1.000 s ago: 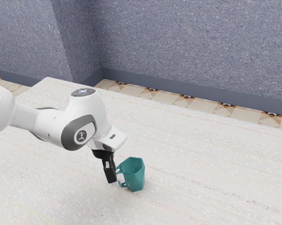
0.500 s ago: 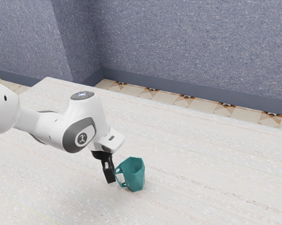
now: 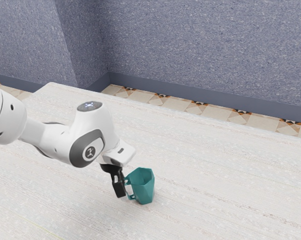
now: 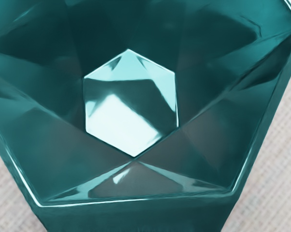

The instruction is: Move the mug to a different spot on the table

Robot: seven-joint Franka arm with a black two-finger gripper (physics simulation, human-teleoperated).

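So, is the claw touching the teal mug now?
Cannot tell. In the exterior view the claw overlaps the mug at its handle side; neither contact nor a gap shows plainly.

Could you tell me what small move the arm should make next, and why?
Probably a slight straight lift, provided the grasp is firm: the gripper is down at the handle side of the upright mug, which rests on the table.

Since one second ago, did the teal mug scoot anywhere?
No. The mug stands at the same spot on the table, no nearer its far edge than before.
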